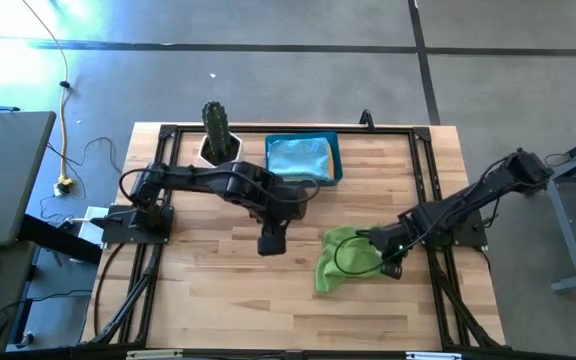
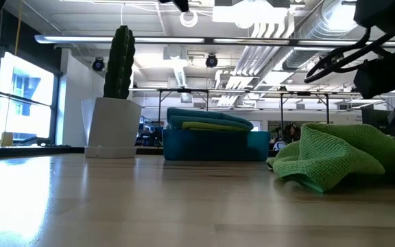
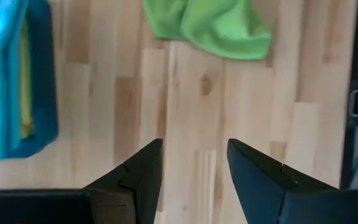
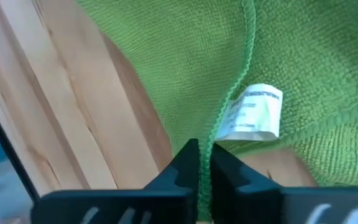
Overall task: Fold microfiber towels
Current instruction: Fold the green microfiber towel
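Green towel [image 1: 340,262] — one; right gripper [image 4: 204,163] pinching

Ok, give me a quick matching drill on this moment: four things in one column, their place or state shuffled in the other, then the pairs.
Things:
1. lime green towel
2. left gripper
3. right gripper
4. blue bin

Place or state:
A. at the table's back edge, beside the potted cactus, holding folded cloths
B. open, over bare wood near the table's middle
C. crumpled on the table's right half
D. shut on the hemmed edge of a cloth, next to its white tag

Pairs: 1-C, 2-B, 3-D, 4-A
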